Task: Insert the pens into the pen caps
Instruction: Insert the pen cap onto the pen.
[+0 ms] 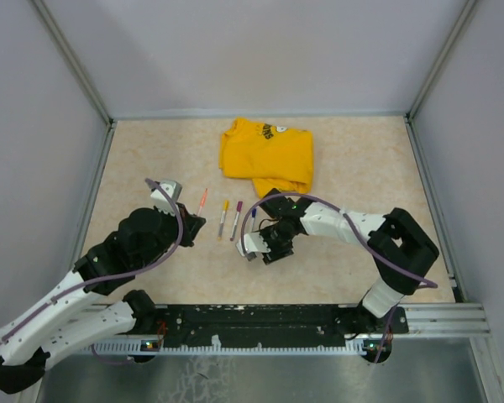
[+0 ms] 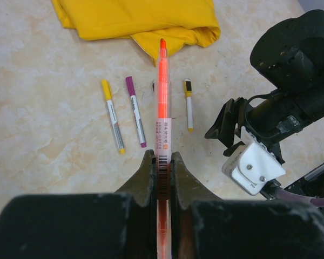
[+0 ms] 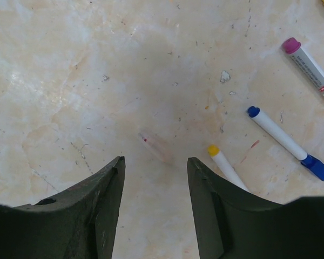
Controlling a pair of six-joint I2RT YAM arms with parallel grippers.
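Currently the left gripper [image 2: 162,157] is clamped tight on the orange pen [image 2: 162,102], fingers pinching the printed white barrel near its back end; the bare orange tip points toward the far edge of the desk [image 1: 151,151], at the hem of the yellow T-shirt [image 1: 267,155]; the shirt lies folded at the far edge, about centre; the right gripper [image 3: 155,162] faces down over the bare desk with its fingers spread wide and nothing between them, only a faint pinkish mark on the surface there, cannot tell what it is; the other pens lie loose mid-desk between the two arms, nearer than the shirt; yellow pen [image 2: 113,116] and magenta pen [image 2: 135,111] sit side by side, roughly parallel, close but apart, left of the held pen in the left wrist view; blue pen [image 3: 286,141], white barrel with blue at both ends, lies just beside the right gripper's right finger; a second yellow-tipped pen [image 3: 224,164] lies next to it, its lower end hidden behind that finger; no loose caps made out.
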